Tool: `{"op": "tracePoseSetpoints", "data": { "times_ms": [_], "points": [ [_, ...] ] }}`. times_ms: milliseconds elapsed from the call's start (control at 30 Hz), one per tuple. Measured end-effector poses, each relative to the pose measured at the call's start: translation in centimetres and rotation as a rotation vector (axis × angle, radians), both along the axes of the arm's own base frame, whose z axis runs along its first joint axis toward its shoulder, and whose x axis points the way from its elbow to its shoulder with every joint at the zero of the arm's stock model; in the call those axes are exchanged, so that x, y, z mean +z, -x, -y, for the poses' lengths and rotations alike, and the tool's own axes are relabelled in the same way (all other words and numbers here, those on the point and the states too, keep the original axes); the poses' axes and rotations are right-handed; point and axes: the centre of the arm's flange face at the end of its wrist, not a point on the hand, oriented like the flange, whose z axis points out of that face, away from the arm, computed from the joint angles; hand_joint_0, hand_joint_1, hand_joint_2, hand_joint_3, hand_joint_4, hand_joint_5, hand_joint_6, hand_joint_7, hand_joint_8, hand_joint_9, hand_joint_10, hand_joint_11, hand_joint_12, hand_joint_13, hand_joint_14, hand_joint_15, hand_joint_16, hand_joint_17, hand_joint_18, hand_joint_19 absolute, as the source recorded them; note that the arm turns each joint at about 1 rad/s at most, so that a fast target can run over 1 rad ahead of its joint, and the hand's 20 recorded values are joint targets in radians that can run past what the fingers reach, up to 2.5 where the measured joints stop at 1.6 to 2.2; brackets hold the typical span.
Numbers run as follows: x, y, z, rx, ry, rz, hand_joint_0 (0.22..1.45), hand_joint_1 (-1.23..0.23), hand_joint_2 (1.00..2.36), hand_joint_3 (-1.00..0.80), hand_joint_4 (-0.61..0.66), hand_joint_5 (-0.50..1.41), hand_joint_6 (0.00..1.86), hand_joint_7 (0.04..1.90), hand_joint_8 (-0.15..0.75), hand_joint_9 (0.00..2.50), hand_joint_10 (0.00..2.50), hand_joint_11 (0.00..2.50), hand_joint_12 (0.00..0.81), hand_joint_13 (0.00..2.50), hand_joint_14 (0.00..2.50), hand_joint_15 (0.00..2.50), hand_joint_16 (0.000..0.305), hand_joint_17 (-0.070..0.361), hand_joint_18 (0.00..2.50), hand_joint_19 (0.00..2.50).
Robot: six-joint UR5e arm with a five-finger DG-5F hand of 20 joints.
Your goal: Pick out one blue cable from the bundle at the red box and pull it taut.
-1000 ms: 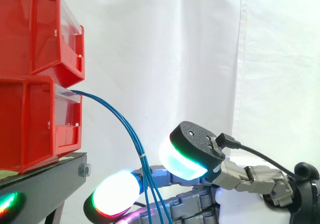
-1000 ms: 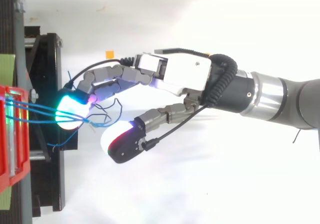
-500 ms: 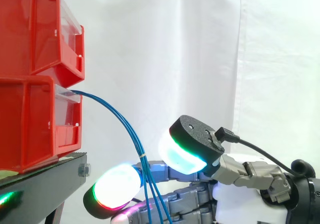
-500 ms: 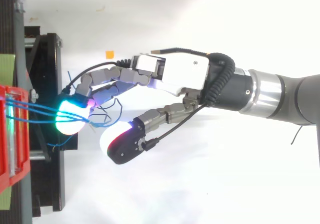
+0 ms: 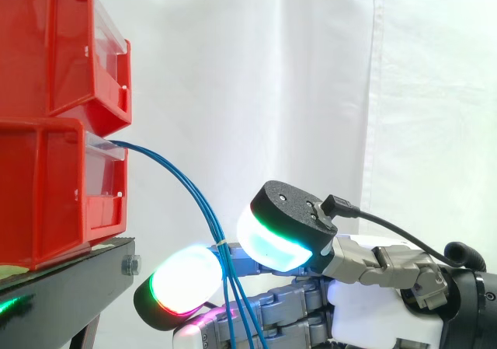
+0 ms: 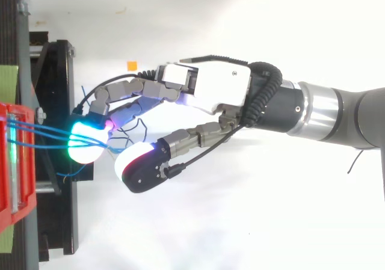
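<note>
Robot hand [image 6: 207, 89] comes in from the right with its fingers stretched toward the bins and only loosely bent. The thumb is swung in opposite them. From above there's a gap between the thumb pad [image 6: 139, 169] and the glowing finger pad [image 6: 84, 144], so I'd call it a half-open, empty pinch, nothing clamped yet.

The blue cables [image 5: 186, 184] are what everything turns on. They're bunched with a small pale tie [image 5: 221, 242] right at hand height. In the side view they drop almost straight down through the slot between the finger pad and the thumb pad. From above the same strands run lengthwise toward the robot hand and lie across that finger pad. So the bundle is already between finger and thumb, with its long axis pointing from the bin toward the hand. I can't tell whether any single strand is separated from the others. They look like a clump to me.

Further back, the cables arc up and left to where they leave the front lip of the lower red bin [image 5: 46, 186]. That bin sits at the right edge of the black stand [image 5: 70, 283], with another red bin [image 5: 46, 46] stacked on top. The cables hang off past the stand's edge in free air. The white curtain [image 5: 311, 69] is behind it all.

My guess is the coming move needs the thumb to close on just one strand and then a pull to the right, away from the bin. With the tie this close, the risk is grabbing the whole bunch.
</note>
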Motion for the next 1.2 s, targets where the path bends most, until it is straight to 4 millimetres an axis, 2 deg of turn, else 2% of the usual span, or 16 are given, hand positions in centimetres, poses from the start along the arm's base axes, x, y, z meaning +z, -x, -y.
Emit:
{"op": "tracePoseSetpoints", "data": {
  "times_ms": [533,1000,1067,1200],
  "points": [
    [0.44,-0.29,0.04,0.020,-0.001,0.011,0.58,-0.51,1.01,-0.41,0.09,-0.15,0.50,1.09,0.218,0.76,0.01,0.43,0.206,0.67,0.02,0.45,0.010,0.022,0.11,0.43],
    [0.56,-0.32,0.25,0.025,-0.003,0.013,0.59,-0.51,1.01,-0.37,0.06,-0.13,0.50,1.19,0.214,0.77,0.02,0.44,0.203,0.68,0.02,0.46,0.009,0.020,0.12,0.43],
    [0.56,-0.33,0.30,0.025,-0.003,0.012,0.60,-0.52,1.01,-0.36,0.06,-0.12,0.50,1.23,0.220,0.84,0.02,0.48,0.202,0.68,0.02,0.45,0.009,0.020,0.12,0.44],
    [0.60,-0.35,0.29,0.030,-0.002,0.011,0.60,-0.54,1.01,-0.33,0.04,-0.12,0.54,1.18,0.214,0.85,0.02,0.50,0.201,0.69,0.02,0.45,0.009,0.019,0.13,0.43]
  ]
}}
